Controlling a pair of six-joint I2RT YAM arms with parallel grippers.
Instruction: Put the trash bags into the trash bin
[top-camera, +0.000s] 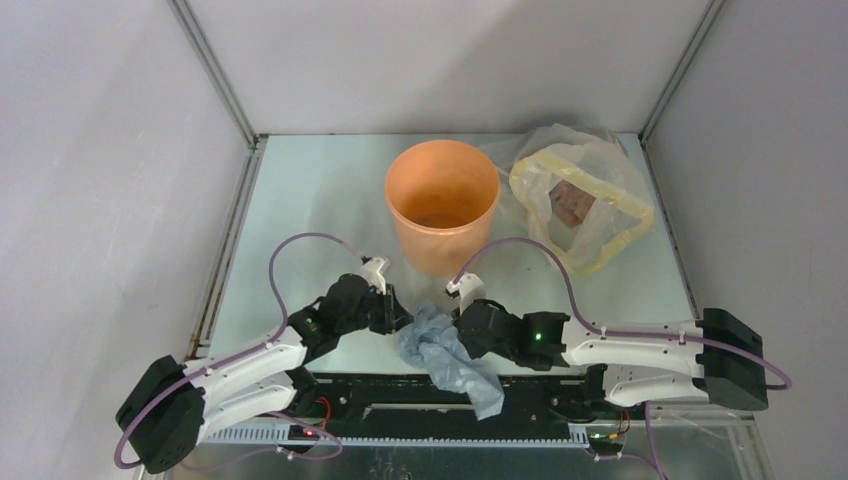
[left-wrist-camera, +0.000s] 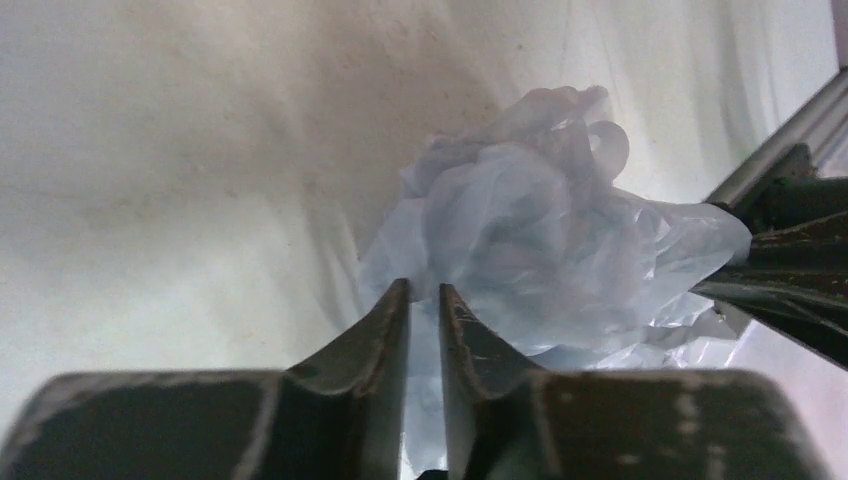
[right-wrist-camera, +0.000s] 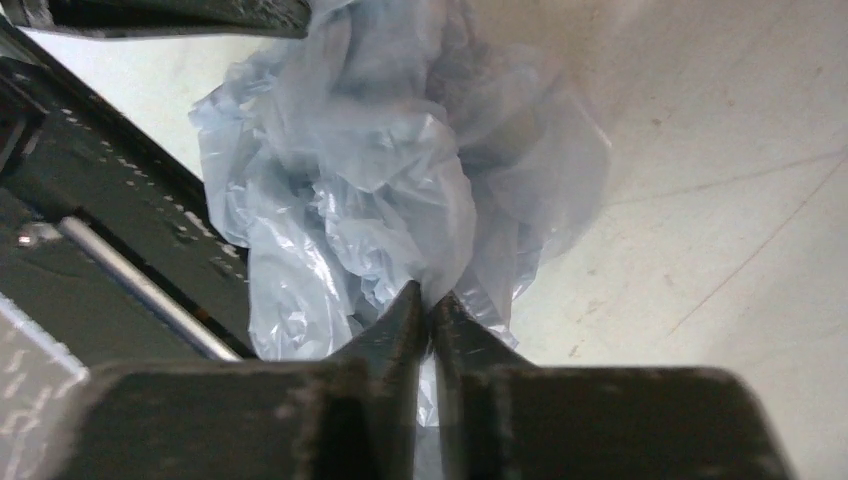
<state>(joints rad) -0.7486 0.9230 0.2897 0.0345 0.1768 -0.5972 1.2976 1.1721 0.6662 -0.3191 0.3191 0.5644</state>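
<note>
The left gripper (top-camera: 398, 318) pinched a fold of the bag (top-camera: 445, 355), its fingers (left-wrist-camera: 385, 330) nearly together. The bag lay crumpled at the middle of the table's (top-camera: 320, 200) near edge, its tail draped over that edge. The bin (top-camera: 442, 205) stood upright behind it, apart. The right gripper (top-camera: 460, 322) pinched the bag's other side, fingers almost touching. A bundle (top-camera: 580, 200) lay in the far right corner.

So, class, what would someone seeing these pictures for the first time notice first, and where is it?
The bright orange bucket stands upright mid-table. Just in front of it, at the near edge, a crumpled pale blue bag is pinched between the left gripper and right gripper. A clear-and-yellow plastic bundle lies beside the bucket, far right.
</note>
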